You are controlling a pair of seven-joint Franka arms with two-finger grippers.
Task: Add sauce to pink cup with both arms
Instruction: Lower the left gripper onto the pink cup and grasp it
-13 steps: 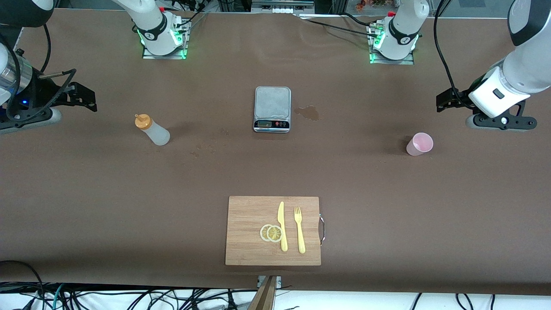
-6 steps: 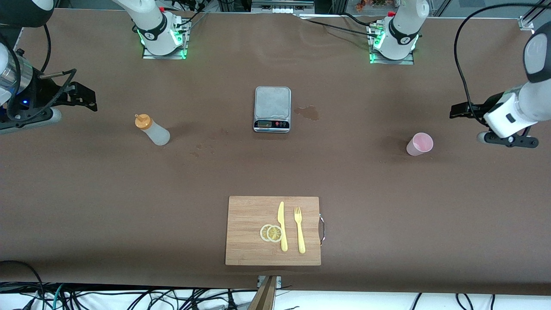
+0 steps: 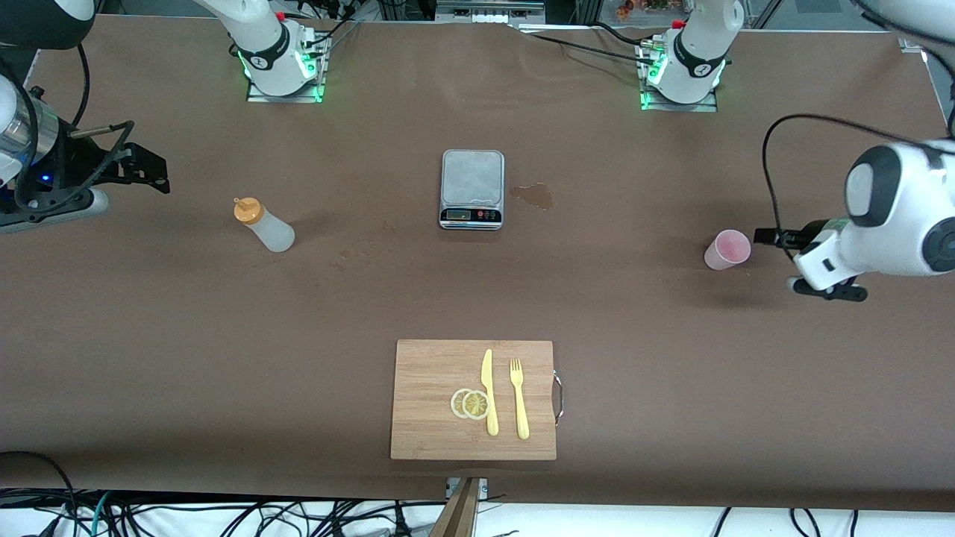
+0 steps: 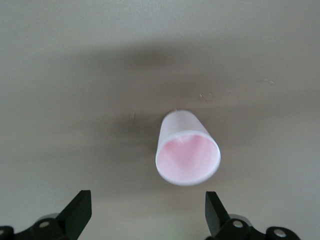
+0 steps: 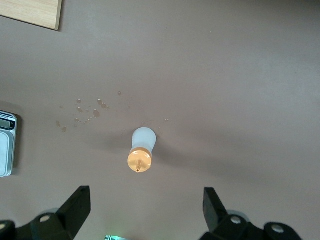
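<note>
The pink cup (image 3: 727, 249) stands upright toward the left arm's end of the table; its empty pink inside shows in the left wrist view (image 4: 187, 152). My left gripper (image 3: 768, 238) is open and still well above the table, coming down toward the cup, not touching it, with the cup ahead of its fingers (image 4: 78, 212). The sauce bottle (image 3: 265, 224), whitish with an orange cap, stands toward the right arm's end. My right gripper (image 3: 149, 170) hangs open over the table well apart from the bottle, which shows ahead of it (image 5: 141, 150).
A grey kitchen scale (image 3: 471, 188) sits mid-table with a wet stain (image 3: 533, 195) beside it. A wooden cutting board (image 3: 429, 365) near the front edge carries a yellow knife (image 3: 489, 391), a fork (image 3: 518, 399) and lemon slices (image 3: 470, 403).
The left arm has swung down and toward the cup, bringing its gripper from above the table's end to lower down but still short of the cup. The right arm has stayed in place.
</note>
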